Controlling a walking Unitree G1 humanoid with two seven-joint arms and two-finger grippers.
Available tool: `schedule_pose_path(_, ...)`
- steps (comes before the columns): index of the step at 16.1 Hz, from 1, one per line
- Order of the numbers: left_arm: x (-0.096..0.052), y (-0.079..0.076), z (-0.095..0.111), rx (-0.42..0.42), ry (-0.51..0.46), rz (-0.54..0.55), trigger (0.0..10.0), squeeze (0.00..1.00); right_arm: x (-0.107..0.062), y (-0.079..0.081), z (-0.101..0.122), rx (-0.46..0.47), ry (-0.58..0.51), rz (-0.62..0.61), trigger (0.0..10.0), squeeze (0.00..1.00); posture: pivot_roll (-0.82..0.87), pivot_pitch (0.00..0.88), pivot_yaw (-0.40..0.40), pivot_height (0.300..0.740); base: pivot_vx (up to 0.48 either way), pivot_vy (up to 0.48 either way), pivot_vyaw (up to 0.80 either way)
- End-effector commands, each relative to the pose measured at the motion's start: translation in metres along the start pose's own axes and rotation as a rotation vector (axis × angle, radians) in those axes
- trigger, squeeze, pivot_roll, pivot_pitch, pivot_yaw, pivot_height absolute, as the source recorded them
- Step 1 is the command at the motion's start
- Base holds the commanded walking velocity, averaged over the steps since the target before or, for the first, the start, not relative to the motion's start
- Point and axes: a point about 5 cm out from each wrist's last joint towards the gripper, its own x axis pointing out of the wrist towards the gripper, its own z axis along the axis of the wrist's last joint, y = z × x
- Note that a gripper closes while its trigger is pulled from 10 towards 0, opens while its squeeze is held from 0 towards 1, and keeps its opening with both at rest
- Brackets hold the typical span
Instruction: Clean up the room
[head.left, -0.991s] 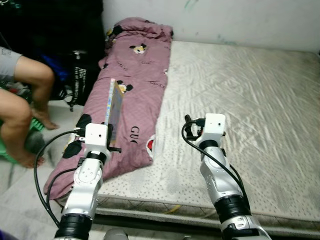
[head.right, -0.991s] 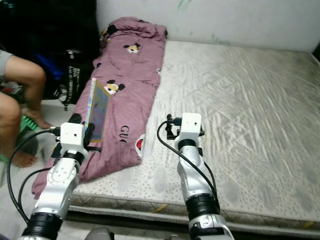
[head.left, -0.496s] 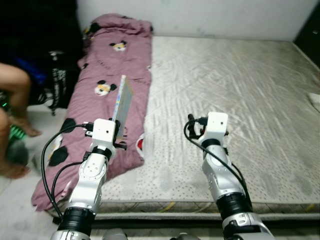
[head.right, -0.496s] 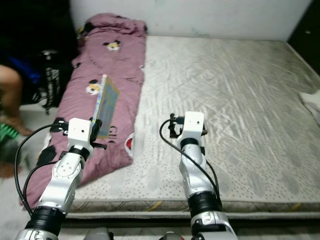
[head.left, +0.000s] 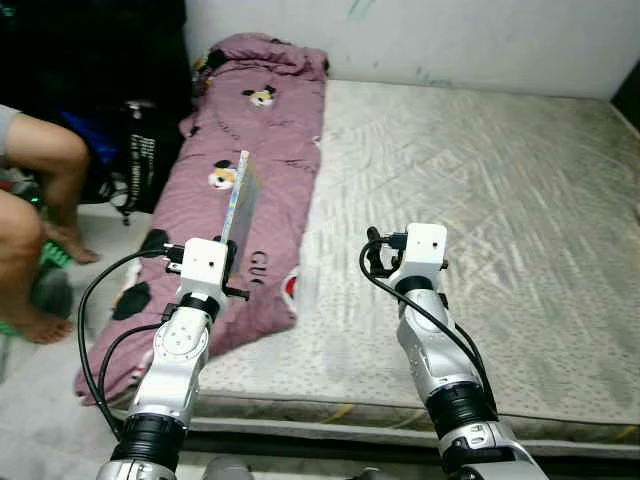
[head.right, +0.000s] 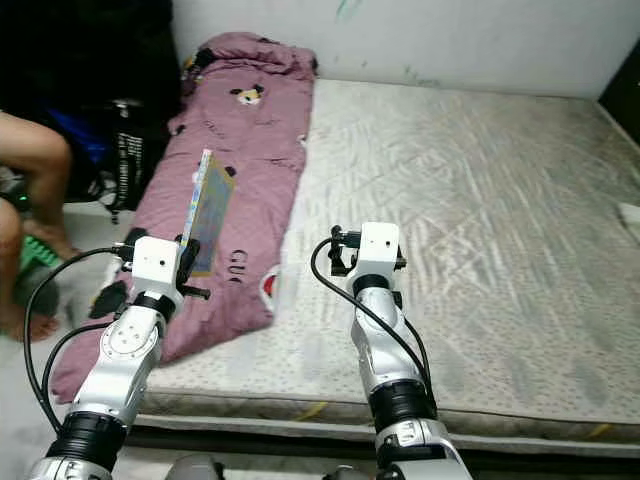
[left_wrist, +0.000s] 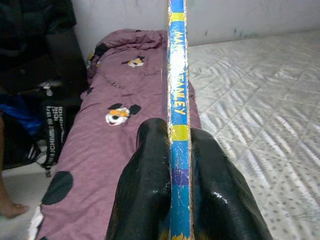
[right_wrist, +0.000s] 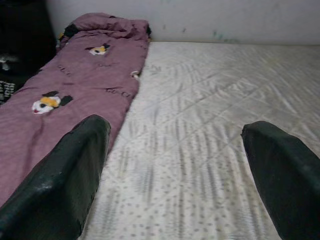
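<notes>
One thin book stands upright on its edge, clamped between the two black fingers of the left gripper, held above the purple quilt near the left side of the bed; its blue and yellow spine faces the wrist camera; the right gripper hangs over the bare grey mattress with its two fingers spread wide and nothing between them; one quilt, printed with cartoon mice, lies lengthwise along the mattress's left edge; a person's bare legs sit on the floor to the left, beside a black bag; since half a second ago the head camera has swung back left, bringing the legs further into sight, while the book remains gripped.
</notes>
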Motion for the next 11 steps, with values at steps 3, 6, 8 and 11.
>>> schedule_pose_path(3, 0.0046, -0.0017, 0.0116, 0.005, -0.058, -0.011, 10.0, 0.00, 0.0028, -0.0008, 0.0038, -0.001, -0.016, 0.001, 10.0, 0.00, 0.12, 0.000, -0.027, 0.740, 0.000, -0.320, 0.00)
schedule_pose_path(6, 0.0044, -0.0019, 0.0115, 0.004, -0.057, -0.012, 10.0, 0.00, 0.0025, -0.0007, 0.0039, -0.002, -0.017, 0.003, 10.0, 0.00, 0.12, 0.000, -0.027, 0.740, 0.000, -0.320, 0.00)
schedule_pose_path(8, 0.0044, -0.0021, 0.0113, 0.003, -0.056, -0.011, 10.0, 0.00, 0.0023, 0.0000, 0.0039, -0.007, -0.019, 0.008, 10.0, 0.00, 0.12, 0.000, -0.028, 0.740, 0.000, -0.322, 0.00)
schedule_pose_path(11, 0.0046, -0.0024, 0.0109, -0.003, -0.055, -0.010, 10.0, 0.00, 0.0023, -0.0004, 0.0038, -0.009, -0.019, 0.009, 10.0, 0.00, 0.12, 0.000, -0.030, 0.740, 0.000, -0.406, 0.00)
